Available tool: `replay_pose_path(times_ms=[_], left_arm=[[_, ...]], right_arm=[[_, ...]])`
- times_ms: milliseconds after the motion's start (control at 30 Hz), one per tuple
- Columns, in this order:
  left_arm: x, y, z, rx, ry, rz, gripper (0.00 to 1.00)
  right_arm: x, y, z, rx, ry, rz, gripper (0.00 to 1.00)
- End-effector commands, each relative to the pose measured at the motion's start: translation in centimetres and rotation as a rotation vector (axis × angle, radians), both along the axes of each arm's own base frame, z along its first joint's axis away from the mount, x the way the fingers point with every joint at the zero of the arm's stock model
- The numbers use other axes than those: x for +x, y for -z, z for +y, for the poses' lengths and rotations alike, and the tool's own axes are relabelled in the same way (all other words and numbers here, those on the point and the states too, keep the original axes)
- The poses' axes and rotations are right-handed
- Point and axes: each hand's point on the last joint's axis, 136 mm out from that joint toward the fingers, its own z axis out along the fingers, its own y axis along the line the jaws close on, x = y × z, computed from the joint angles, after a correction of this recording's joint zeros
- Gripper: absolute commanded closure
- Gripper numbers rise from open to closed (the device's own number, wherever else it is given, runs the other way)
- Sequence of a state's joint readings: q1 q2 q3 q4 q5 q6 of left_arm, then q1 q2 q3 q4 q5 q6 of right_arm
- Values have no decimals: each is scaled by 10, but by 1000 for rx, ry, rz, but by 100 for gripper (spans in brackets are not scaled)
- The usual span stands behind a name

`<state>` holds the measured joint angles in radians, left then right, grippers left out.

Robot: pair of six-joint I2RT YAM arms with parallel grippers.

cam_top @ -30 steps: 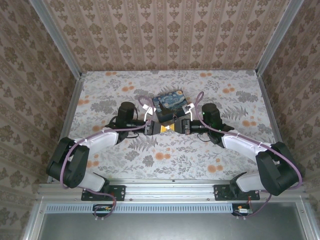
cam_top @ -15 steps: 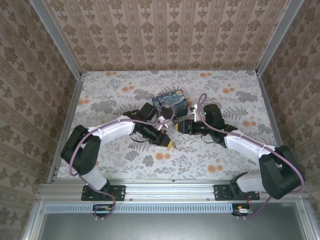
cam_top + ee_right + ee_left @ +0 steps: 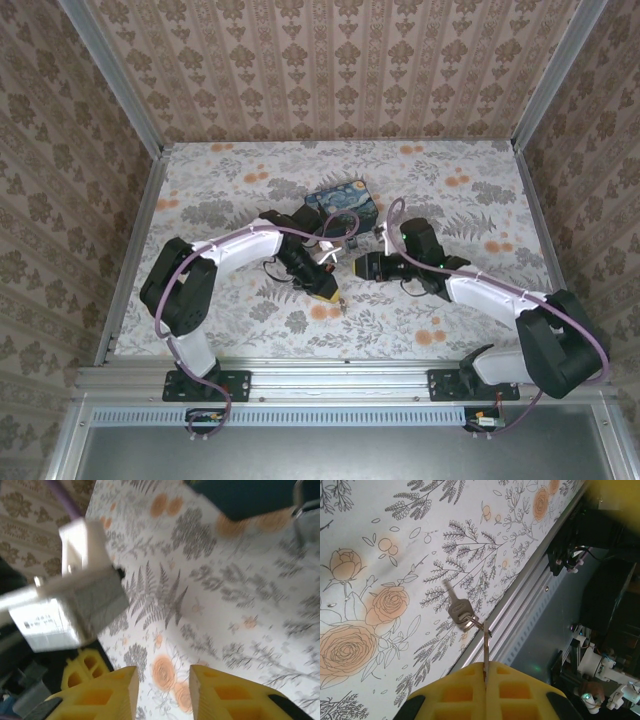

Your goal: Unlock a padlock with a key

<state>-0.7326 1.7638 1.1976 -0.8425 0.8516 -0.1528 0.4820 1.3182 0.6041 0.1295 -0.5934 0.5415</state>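
Since a second ago the tip-to-tip meeting in front of the dark blue box with the swirly painted lid [image 3: 340, 203] has been broken up. The left gripper [image 3: 328, 292] is now swung toward the near edge, well apart from the right gripper [image 3: 358, 266]. The left one is clamped on a thin metal strip, with a small silvery key [image 3: 457, 611] dangling from it over the flowered tabletop [image 3: 380, 540]. The right fingers [image 3: 220, 690] are parted and nothing is held. The tiny silvery-grey padlock cannot be placed with certainty; a blurred grey metal shape [image 3: 301, 505] is seen just beside the box.

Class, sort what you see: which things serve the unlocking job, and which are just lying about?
For the job:
- key, dangling on its ring from the shut left gripper
- right gripper, open and empty

Lying about:
- dark blue box with a painted lid, on the floral table
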Motion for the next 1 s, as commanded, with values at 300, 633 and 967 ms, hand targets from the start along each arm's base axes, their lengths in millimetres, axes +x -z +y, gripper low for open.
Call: replay_pose_path(times_ms=[300,633,967], left_arm=[[19,-43,-7,-183,-63,-91,100],[31,-68,-8,-324,-116,-123,100],[39,-85,-3,-397,-149,-145,100]], right_arm=[[-24,-19,19,134,-97,-111,52],[-27,-53,23,262,-136,-157,55],[-32,-62,26,286,-169,-156,62]])
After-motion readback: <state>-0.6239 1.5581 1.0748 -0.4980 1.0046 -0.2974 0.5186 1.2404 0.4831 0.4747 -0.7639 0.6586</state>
